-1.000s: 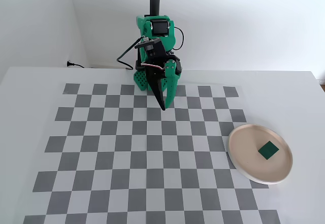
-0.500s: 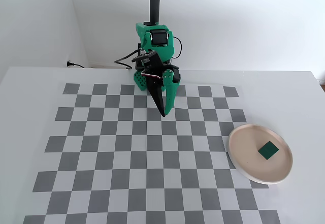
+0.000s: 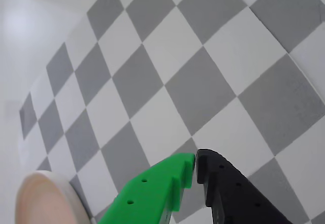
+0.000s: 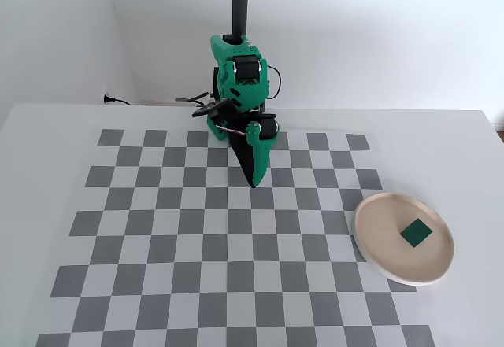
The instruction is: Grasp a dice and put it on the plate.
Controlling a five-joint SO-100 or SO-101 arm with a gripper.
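In the fixed view the dice [image 4: 415,234] lies flat inside the plate [image 4: 370,241], a little right of its centre, at the lower right of the frame. The plate stands on the right edge of the checkerboard mat [image 4: 157,229]. The arm [image 4: 240,79] is folded near its base at the upper centre of the frame, and the gripper [image 4: 253,182] points down to the mat, well apart from the plate.

In the wrist view the green finger and the black finger are pressed together at the tips, with nothing between them [image 3: 195,165]. Only bare squares are under them. A part of the plate's rim [image 3: 76,203] shows at the lower left corner; the dice is not visible there.

I judge that the placing step is already done and the arm is still moving above the mat. No other dice is visible on the mat, so the next move seems to call for nothing more than staying clear of the plate.
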